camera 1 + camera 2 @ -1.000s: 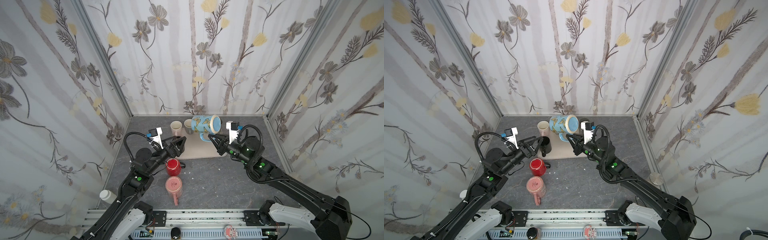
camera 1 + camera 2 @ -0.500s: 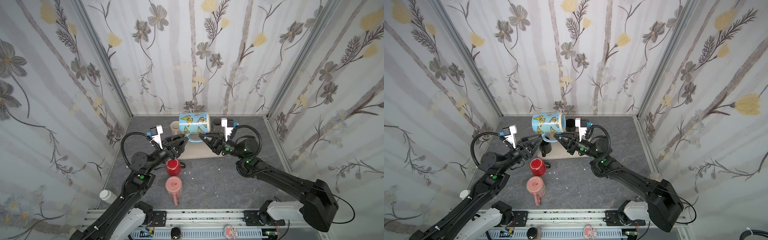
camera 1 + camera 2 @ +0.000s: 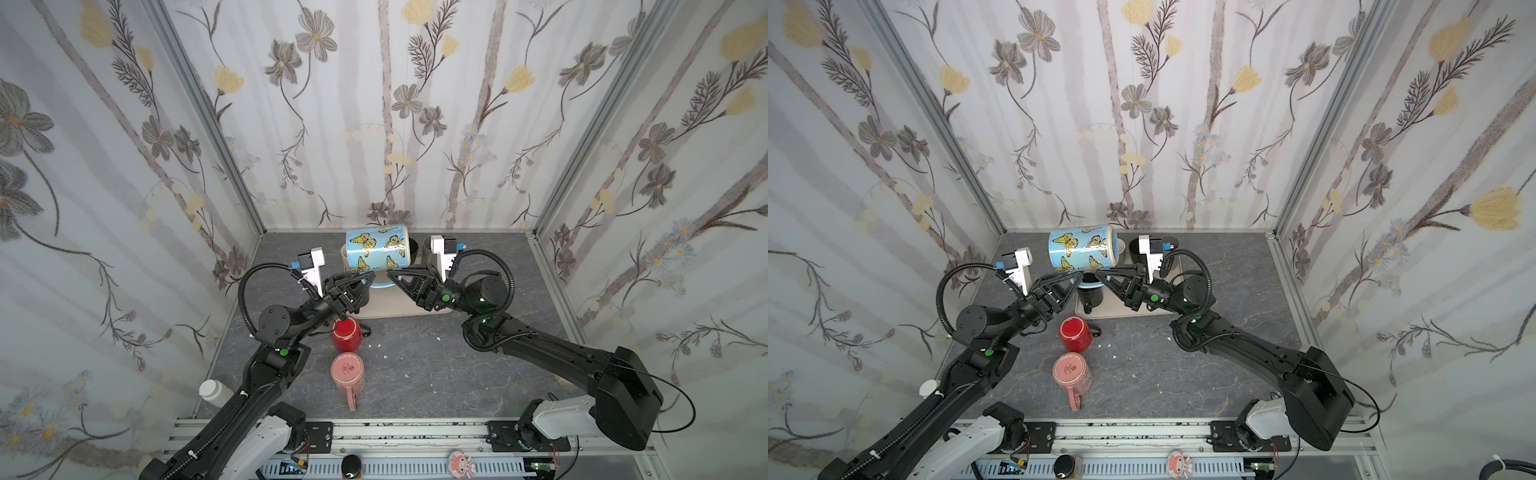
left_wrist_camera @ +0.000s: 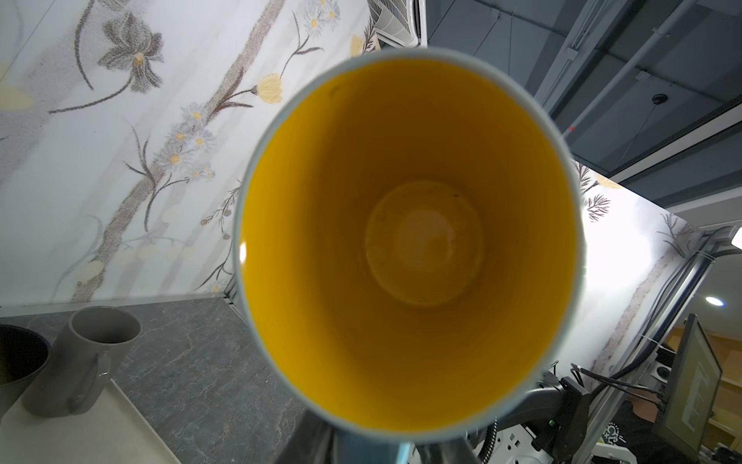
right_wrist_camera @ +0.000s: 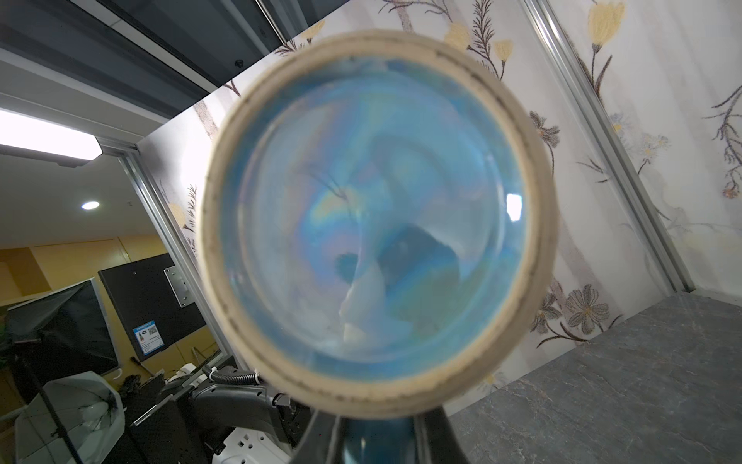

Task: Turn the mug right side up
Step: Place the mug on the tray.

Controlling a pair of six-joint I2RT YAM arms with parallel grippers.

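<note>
Left wrist view stares into the butterfly mug [image 4: 409,241]: yellow inside, empty. My right fingers [image 3: 399,275] clamp its handle [image 3: 380,285]; my left fingers [image 3: 361,277] sit narrow on it too. The mug hangs on its side just above them, handle down. Beyond them a grey mug [image 4: 96,345] stands upright. Behind my left fingers, on the desk [image 3: 415,374], the pink mug [image 3: 348,374] shows a base stamp too small to read.

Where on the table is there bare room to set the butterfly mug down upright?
Widest bare patch: grey table right of the red mug and pink mug, in front of the mat, short of the right arm. Crowded: the mat's back edge, where other mugs stand near the butterfly mug.
</note>
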